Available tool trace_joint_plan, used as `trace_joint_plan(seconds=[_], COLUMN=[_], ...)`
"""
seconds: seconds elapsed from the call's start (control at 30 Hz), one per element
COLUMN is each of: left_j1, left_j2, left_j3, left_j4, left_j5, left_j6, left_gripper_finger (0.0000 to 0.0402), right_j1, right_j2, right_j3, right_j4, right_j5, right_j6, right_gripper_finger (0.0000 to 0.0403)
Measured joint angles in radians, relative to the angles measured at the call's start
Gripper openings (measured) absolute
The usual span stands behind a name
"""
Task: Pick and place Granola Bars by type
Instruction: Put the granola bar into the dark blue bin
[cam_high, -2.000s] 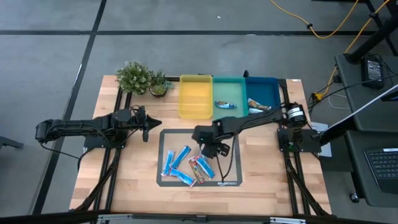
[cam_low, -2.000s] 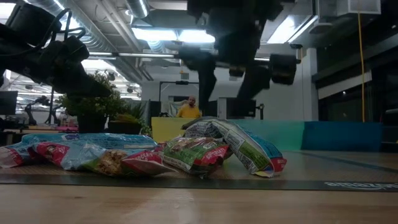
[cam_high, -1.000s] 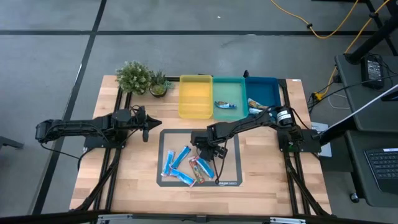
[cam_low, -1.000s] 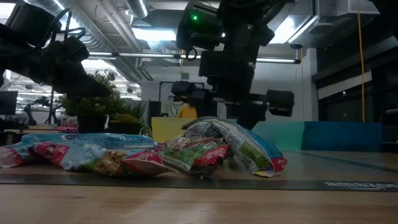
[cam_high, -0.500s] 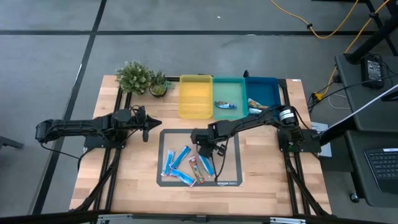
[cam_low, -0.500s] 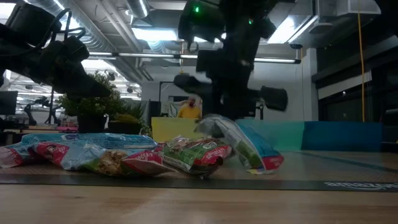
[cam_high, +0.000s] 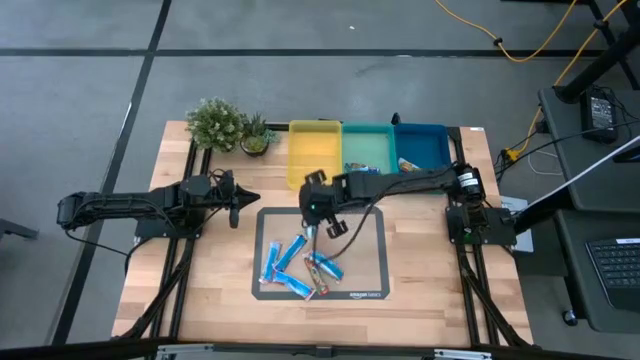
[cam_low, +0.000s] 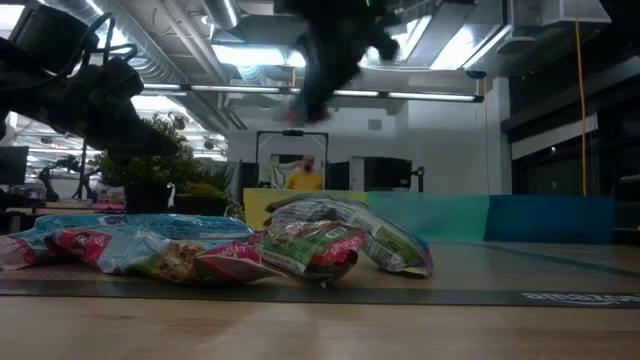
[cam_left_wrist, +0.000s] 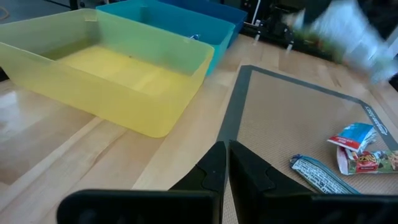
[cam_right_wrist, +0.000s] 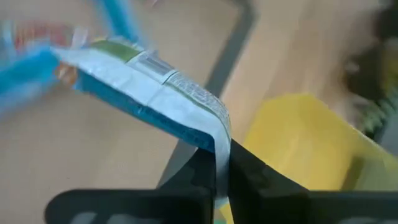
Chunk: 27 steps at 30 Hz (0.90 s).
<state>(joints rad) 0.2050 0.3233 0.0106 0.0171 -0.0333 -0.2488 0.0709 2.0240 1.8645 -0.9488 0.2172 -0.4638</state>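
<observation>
Several granola bars (cam_high: 300, 268), blue ones and red ones, lie in a loose pile on the dark mat (cam_high: 368, 250); the low view shows them overlapping (cam_low: 300, 245). My right gripper (cam_high: 314, 212) hangs over the mat's far left part, close to the yellow tray (cam_high: 314, 155), shut on a blue, silver and green bar (cam_right_wrist: 149, 87). One blue bar (cam_high: 362, 168) lies in the teal tray (cam_high: 370, 140), two bars (cam_high: 415, 168) in the blue tray (cam_high: 425, 145). My left gripper (cam_left_wrist: 227, 163) waits shut over the table's left side. My right gripper pinches the bar's crimped end seam (cam_right_wrist: 219, 144) between its two fingers. The fingers come from above, slanting down. The bar reaches out past the fingertips, lifted clear of the mat and the pile.
Two potted plants (cam_high: 215, 125) (cam_high: 256, 138) stand at the far left, beside the yellow tray. The three trays sit in a row along the far edge. Bare wood lies on both sides of the mat. A person (cam_low: 305, 176) stands in the room behind.
My right gripper has shut on a bar at the right of the pile, lifted it clear and carried it up and toward the far left, toward the yellow tray. The other bars stay on the mat.
</observation>
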Motion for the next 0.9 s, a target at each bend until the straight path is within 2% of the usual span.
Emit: trace_joint_plan(seconds=[0.13, 0.23, 0.5, 0.63, 0.9], left_j1=[0.000, 0.000, 0.000, 0.000, 0.000], left_j2=[0.000, 0.000, 0.000, 0.000, 0.000], left_j3=[0.000, 0.000, 0.000, 0.000, 0.000], left_j4=[0.001, 0.001, 0.001, 0.001, 0.002], left_j5=[0.000, 0.000, 0.000, 0.000, 0.000], left_j6=[0.000, 0.000, 0.000, 0.000, 0.000], left_gripper_finger=[0.0013, 0.0011, 0.0013, 0.0010, 0.0010], right_j1=[-0.038, -0.067, -0.104, -0.149, -0.276], right_j2=[0.000, -0.001, -0.001, -0.012, -0.090], right_j3=[0.145, 0.235, 0.345, 0.340, 0.339], right_j4=[-0.114, -0.179, -0.302, -0.377, -0.516], right_j5=[-0.040, -0.074, -0.092, -0.114, -0.092], right_j6=[0.260, 0.374, 0.430, 0.433, 0.427], right_gripper_finger=[0.0022, 0.0030, 0.0026, 0.0019, 0.0038])
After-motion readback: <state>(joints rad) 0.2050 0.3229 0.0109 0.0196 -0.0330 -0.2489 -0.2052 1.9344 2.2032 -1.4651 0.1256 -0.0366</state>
